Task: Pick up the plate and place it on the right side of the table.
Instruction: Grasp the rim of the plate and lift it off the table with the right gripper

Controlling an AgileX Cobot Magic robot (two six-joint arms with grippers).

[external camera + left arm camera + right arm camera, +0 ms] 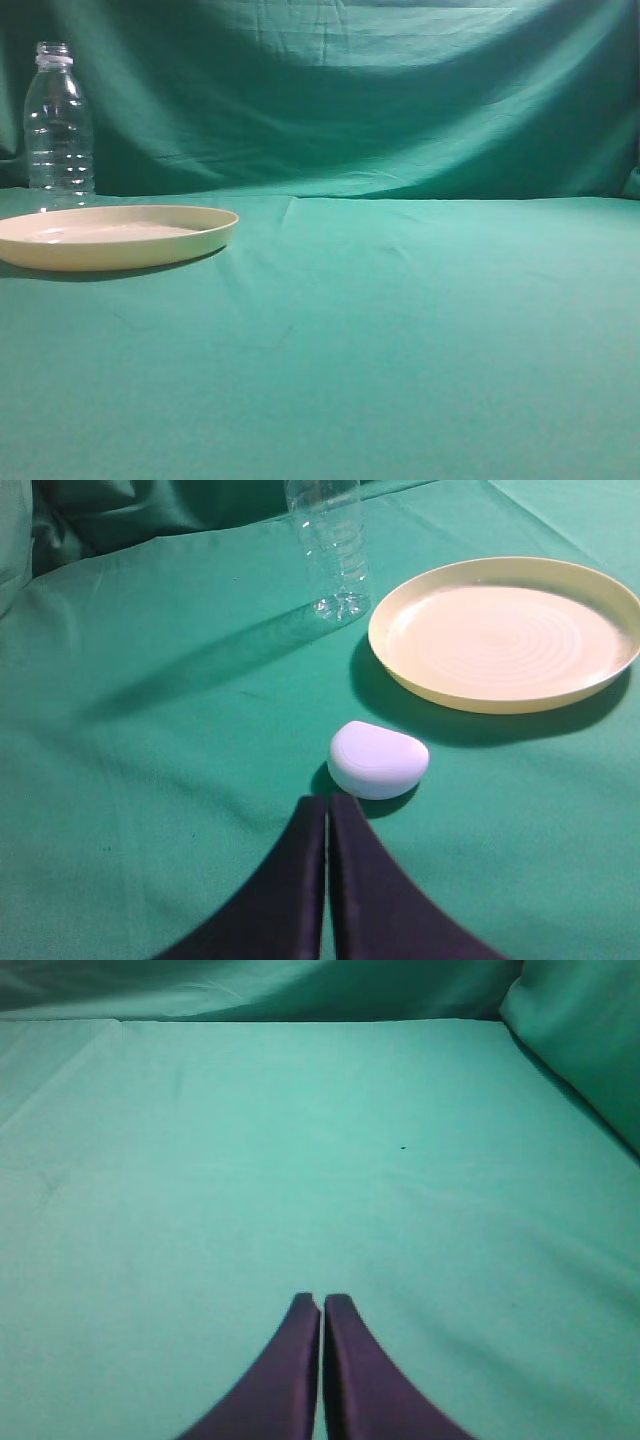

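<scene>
The cream-yellow plate (115,236) lies flat on the teal table (400,330) at the far left of the exterior view. In the left wrist view the plate (505,630) lies at the upper right, ahead and to the right of my left gripper (327,802), which is shut and empty above the cloth. My right gripper (321,1302) is shut and empty over bare cloth (300,1160); the plate does not show there. Neither gripper shows in the exterior view.
A clear plastic bottle (58,125) stands upright just behind the plate; it also shows in the left wrist view (329,545). A small white rounded object (377,759) lies on the cloth just ahead of my left gripper. Draped green backdrop (350,90) closes the far side.
</scene>
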